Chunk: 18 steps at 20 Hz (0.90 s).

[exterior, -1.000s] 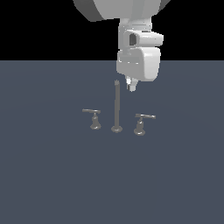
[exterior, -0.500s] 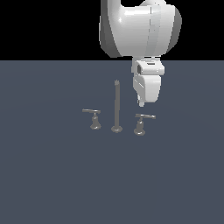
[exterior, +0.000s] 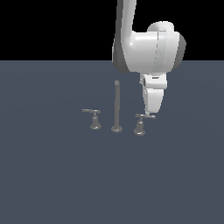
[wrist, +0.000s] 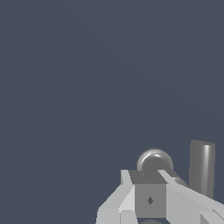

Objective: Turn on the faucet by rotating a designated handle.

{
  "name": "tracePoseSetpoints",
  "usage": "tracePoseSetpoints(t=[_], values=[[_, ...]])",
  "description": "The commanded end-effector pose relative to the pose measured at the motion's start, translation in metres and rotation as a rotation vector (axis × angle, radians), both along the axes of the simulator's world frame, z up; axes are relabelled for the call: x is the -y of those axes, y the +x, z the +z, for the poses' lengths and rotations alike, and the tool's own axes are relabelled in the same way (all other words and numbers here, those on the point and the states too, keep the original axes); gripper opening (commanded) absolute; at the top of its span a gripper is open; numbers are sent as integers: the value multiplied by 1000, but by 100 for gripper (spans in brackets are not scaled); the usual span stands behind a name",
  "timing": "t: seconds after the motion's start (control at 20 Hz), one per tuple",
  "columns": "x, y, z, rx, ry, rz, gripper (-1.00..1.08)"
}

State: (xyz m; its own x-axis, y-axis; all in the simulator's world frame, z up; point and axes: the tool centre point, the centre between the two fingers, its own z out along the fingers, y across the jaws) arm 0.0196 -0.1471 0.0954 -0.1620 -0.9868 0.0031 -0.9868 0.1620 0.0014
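The faucet stands mid-floor in the exterior view: a tall thin spout rod [exterior: 116,107] on a round foot, with a low lever on each side. The handle [exterior: 141,124] is the lever on the exterior view's right; its flat bar [exterior: 145,116] projects rightward. The twin lever [exterior: 93,120] points leftward. My gripper [exterior: 153,112] hangs tip-down just at the outer end of the handle's bar; whether it touches is unclear. In the wrist view the fingers [wrist: 131,199] look pressed together and empty, with a rounded metal knob [wrist: 154,160] and a grey cylinder [wrist: 201,168] just beyond them.
The faucet stands on a flat dark grey-blue floor [exterior: 52,175]. My white arm [exterior: 148,52] comes down from above, behind the handle and to the spout's right in the exterior view.
My gripper has moved to the exterior view's right and down, from beside the spout's top to the outer end of the right handle's bar. The faucet parts have not moved.
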Motion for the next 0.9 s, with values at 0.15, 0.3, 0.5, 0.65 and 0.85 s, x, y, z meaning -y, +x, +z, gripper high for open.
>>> tracePoseSetpoints(t=[0.15, 0.3, 0.5, 0.65, 0.85], values=[[7, 3, -7, 2, 2, -34, -100], [6, 3, -6, 2, 3, -32, -100], [6, 3, -6, 2, 3, -32, -100], [10, -7, -6, 2, 3, -32, -100], [15, -21, -6, 2, 3, -32, -100]])
